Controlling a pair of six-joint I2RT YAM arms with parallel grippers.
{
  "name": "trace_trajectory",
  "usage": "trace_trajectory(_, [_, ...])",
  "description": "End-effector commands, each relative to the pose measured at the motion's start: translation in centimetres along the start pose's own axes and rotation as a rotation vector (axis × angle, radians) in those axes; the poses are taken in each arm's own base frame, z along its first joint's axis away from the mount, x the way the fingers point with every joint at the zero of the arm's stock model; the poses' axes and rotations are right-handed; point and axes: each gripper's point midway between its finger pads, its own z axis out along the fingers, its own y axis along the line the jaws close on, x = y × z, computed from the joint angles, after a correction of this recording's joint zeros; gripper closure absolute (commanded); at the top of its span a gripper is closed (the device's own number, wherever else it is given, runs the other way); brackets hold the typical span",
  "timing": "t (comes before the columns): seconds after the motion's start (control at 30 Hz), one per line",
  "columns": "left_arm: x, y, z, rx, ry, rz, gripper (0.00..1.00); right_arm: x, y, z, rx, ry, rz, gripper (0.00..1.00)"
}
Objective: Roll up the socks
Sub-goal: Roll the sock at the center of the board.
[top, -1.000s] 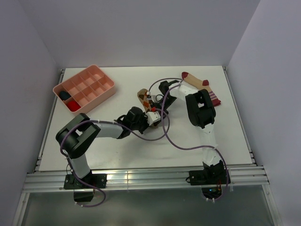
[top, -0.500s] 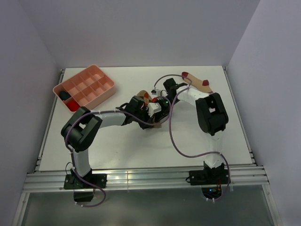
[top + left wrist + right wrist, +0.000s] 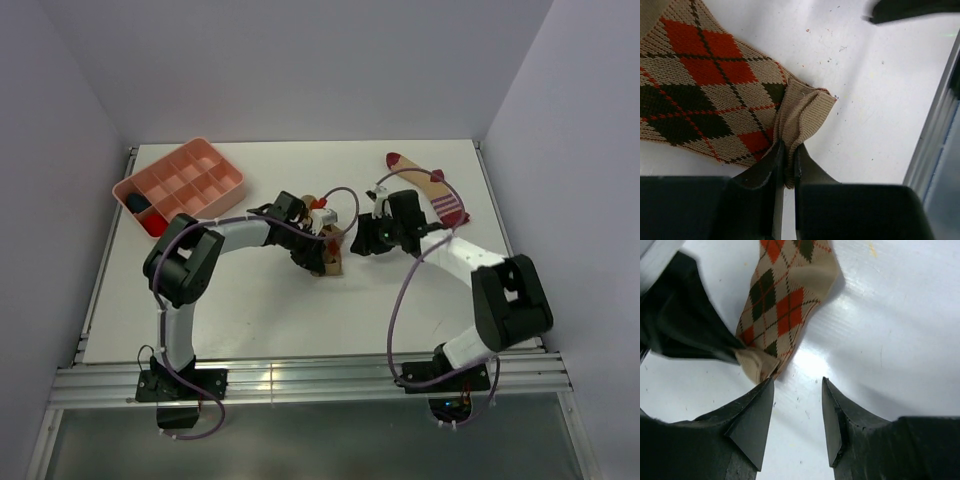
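The argyle sock (image 3: 333, 262) lies at the table's middle; it fills the left wrist view (image 3: 705, 95) and shows in the right wrist view (image 3: 785, 305). My left gripper (image 3: 320, 243) is shut on the sock's plain tan end (image 3: 802, 107), pinched between the fingers (image 3: 767, 170). My right gripper (image 3: 365, 243) is open and empty just right of that sock, its fingertips (image 3: 762, 390) close to the pinched end (image 3: 757, 365) and not touching it. The tan sock (image 3: 436, 190) with dark red toe and striped cuff lies flat at the back right, behind the right arm.
A pink compartment tray (image 3: 215, 190) stands at the back left, holding a dark bundle (image 3: 135, 203) and a red bundle (image 3: 153, 225). Purple cables (image 3: 395, 310) loop over the table between the arms. Walls close in on three sides.
My left gripper has held the argyle sock's end in nearly the same place. My right arm has swung out to the right, its gripper drawn back off the sock, uncovering the tan sock.
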Motion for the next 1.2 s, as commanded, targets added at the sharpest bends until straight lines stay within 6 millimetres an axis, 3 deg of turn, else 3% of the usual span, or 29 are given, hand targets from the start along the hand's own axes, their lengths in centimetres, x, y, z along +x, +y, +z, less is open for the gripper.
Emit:
trace_trajectory(0.0, [4.8,1.2,-0.2,-0.028,0.183,-0.181,1.00,-3.4,1.1,-2.0,0.015,-0.239,-0.069,0.49])
trace_trajectory(0.17, [5.2,2.2,-1.1,0.011,0.255,-0.273,1.00,-0.9,4.2,-2.6,-0.009,-0.285,-0.210,0.45])
trace_trajectory(0.23, [5.3,2.6,-1.2,0.030,0.265,-0.281,1.00,-0.8,5.5,-2.7,-0.004,-0.301,-0.298,0.41])
trace_trajectory(0.27, [5.7,2.7,-1.3,0.033,0.282,-0.298,1.00,-0.4,7.1,-2.3,-0.029,-0.290,-0.346,0.40])
trace_trajectory(0.5, [7.9,3.5,-1.5,0.026,0.378,-0.314,1.00,1.8,10.0,0.6,-0.002,-0.131,-0.581,0.40])
trace_trajectory(0.77, [8.0,3.3,-1.7,0.036,0.402,-0.296,1.00,2.2,10.3,2.7,0.034,-0.011,-0.715,0.42])
trace_trajectory(1.17, [7.4,3.6,-1.4,0.036,0.379,-0.298,1.00,5.3,11.0,4.7,-0.007,0.159,-0.771,0.50])
